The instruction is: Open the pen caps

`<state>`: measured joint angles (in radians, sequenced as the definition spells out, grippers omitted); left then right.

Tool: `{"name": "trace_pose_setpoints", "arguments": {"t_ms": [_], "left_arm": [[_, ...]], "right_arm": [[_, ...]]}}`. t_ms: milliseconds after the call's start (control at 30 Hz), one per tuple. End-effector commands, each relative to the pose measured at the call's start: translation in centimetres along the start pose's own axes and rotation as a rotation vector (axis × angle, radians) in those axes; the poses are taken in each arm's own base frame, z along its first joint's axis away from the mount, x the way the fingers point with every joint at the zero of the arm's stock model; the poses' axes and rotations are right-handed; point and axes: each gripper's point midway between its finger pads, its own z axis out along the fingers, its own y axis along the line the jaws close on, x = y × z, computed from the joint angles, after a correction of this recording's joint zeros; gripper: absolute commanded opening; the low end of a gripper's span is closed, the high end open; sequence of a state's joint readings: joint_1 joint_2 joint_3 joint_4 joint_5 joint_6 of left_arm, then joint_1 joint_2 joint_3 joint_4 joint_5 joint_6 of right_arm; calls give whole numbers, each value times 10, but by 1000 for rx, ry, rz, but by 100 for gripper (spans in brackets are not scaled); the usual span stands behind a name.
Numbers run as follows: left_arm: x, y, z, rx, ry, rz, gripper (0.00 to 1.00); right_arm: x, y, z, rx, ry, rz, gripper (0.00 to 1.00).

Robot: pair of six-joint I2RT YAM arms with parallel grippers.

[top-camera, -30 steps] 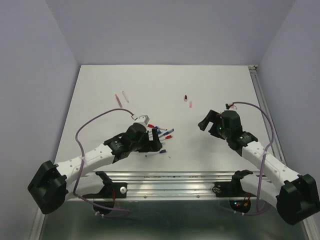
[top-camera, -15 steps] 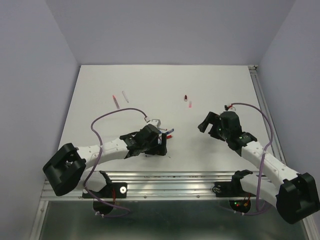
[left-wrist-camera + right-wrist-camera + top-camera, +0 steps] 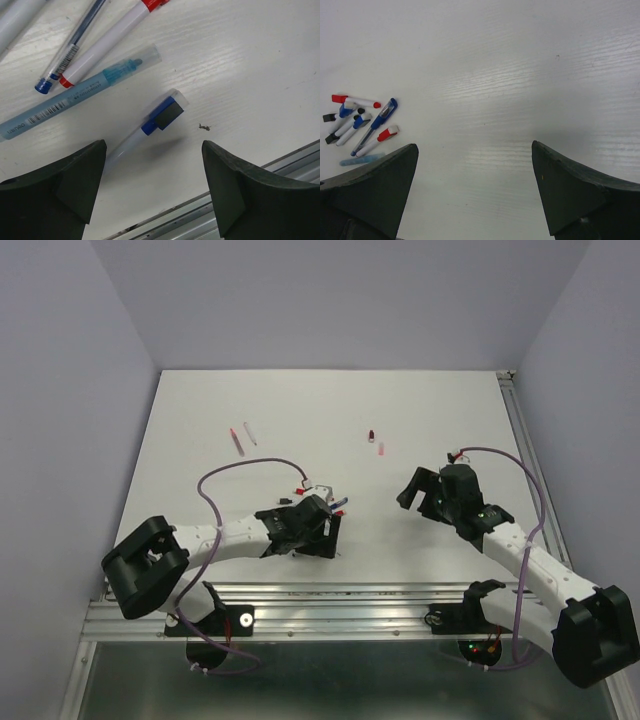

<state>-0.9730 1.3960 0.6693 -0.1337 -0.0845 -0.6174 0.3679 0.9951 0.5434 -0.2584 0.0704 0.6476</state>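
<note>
Top view hid it, but the left wrist cam showed a short blue-and-clear plastic pen cap (image 3: 166,110), on its pen on the white table (image 3: 250,60), just past the left gripper (image 3: 153,150), fingers spread and empty. The right gripper (image 3: 475,150) gaped wide too.

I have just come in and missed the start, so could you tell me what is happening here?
Two robot arms are working on uncapping pens. The left arm's fingers are open and low over a blue-tipped pen beside a pile of pens, gripping nothing. The right arm's fingers, also open, hover over bare table. What looks like a red cap lies farther back.
</note>
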Motion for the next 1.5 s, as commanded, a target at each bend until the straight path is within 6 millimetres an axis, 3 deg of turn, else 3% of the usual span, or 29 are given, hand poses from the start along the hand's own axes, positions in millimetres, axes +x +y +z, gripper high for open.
{"name": "trace_pose_setpoints", "arguments": {"t_ms": [0,233,267,400,633,733,833,867,900,967,1167,1400,1467], "left_arm": [[7,-2,-3,-25,25,46,86],[26,-7,-5,-49,70,82,79],[27,-7,-4,-53,72,83,74],[25,-8,1,-93,64,91,63],[22,-3,9,-153,61,87,54],[22,-2,12,-169,66,94,42],[28,0,16,-173,94,100,22],[31,1,17,-175,102,103,5],[32,1,18,-172,101,102,0],[32,-1,19,-157,99,104,0],[13,-28,5,-19,28,100,0],[-25,-75,-39,261,-155,75,0],[-36,-84,-46,305,-206,67,0]], "right_arm": [[-9,5,-5,-18,-25,-21,100],[-9,4,-6,-11,-24,-21,100],[-9,4,-5,-11,-24,-21,100],[-7,3,-5,-9,-18,-20,100],[-4,2,-5,-7,-12,-21,100],[-4,3,-5,-14,-8,-21,100],[-4,3,-6,-15,-9,-20,100],[-5,6,-7,-26,-9,-20,100],[-4,7,-7,-34,-4,-22,100],[-4,11,-8,-56,-2,-22,100],[1,43,-21,-230,38,-27,100],[20,110,-64,-685,149,-22,100],[22,122,-67,-764,166,-23,100]]}}
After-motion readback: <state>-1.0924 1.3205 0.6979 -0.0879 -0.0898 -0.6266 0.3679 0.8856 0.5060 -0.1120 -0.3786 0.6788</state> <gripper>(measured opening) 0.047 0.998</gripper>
